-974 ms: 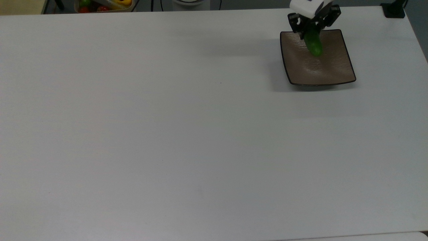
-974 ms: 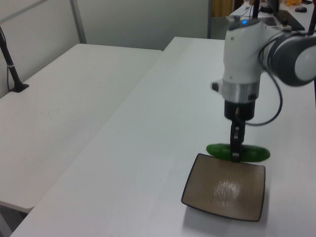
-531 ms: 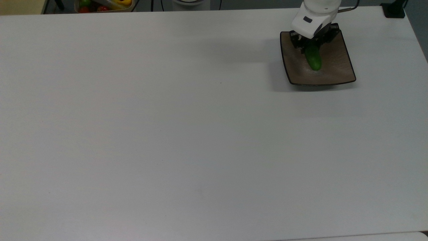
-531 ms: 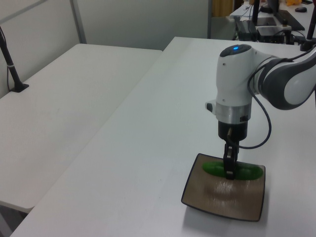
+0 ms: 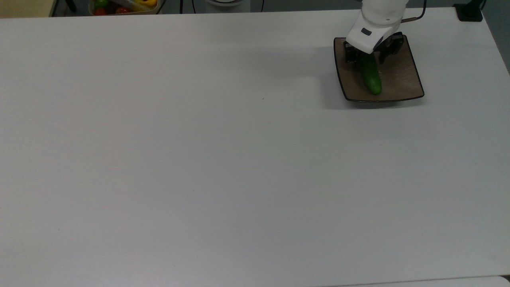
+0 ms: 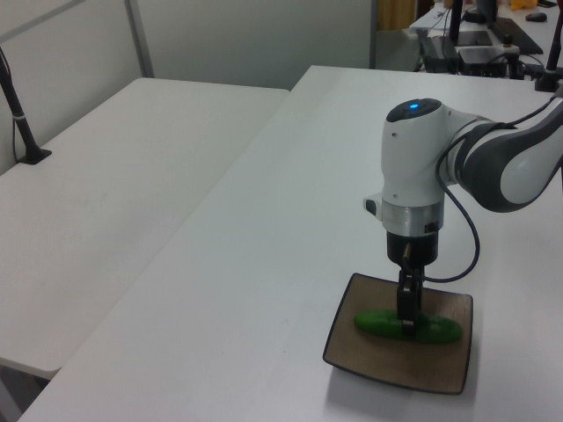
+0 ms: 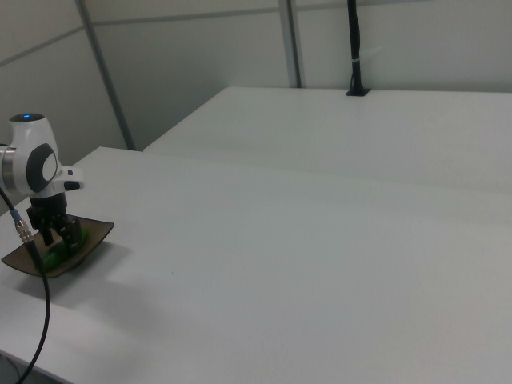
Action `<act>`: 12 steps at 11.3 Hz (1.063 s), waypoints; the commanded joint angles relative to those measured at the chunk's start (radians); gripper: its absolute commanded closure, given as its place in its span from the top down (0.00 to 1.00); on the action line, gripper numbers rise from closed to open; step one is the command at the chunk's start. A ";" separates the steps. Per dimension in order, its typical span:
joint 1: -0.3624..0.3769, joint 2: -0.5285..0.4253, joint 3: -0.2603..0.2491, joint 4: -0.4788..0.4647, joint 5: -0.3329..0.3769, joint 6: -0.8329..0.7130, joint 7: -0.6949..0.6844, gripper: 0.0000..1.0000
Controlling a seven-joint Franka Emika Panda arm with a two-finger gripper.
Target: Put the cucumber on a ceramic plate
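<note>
The dark green cucumber lies lengthwise on the square brownish ceramic plate, near the top view's upper right corner of the table. My gripper stands upright over the cucumber's far end, opening to let go of it. In the left view the cucumber rests across the plate, and the gripper comes straight down onto its middle. From the right view, plate, cucumber and gripper sit at the far left.
A container of colourful vegetables stands beyond the table's far edge at the top view's upper left. A black post base occupies the upper right corner. A second white table adjoins in the left view. The plate is close to the table edge.
The gripper has come down and moved over the plate with the cucumber. The cucumber went from hanging above the plate's far edge to lying on the plate.
</note>
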 commanded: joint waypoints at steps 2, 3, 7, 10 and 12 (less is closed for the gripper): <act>-0.016 -0.099 -0.002 0.012 -0.018 -0.067 0.027 1.00; -0.033 -0.142 -0.002 0.025 -0.018 -0.126 0.027 1.00; -0.099 -0.327 -0.008 0.042 -0.022 -0.334 0.024 1.00; -0.185 -0.371 -0.039 0.179 -0.030 -0.616 0.015 1.00; -0.189 -0.423 -0.132 0.201 -0.027 -0.638 -0.007 1.00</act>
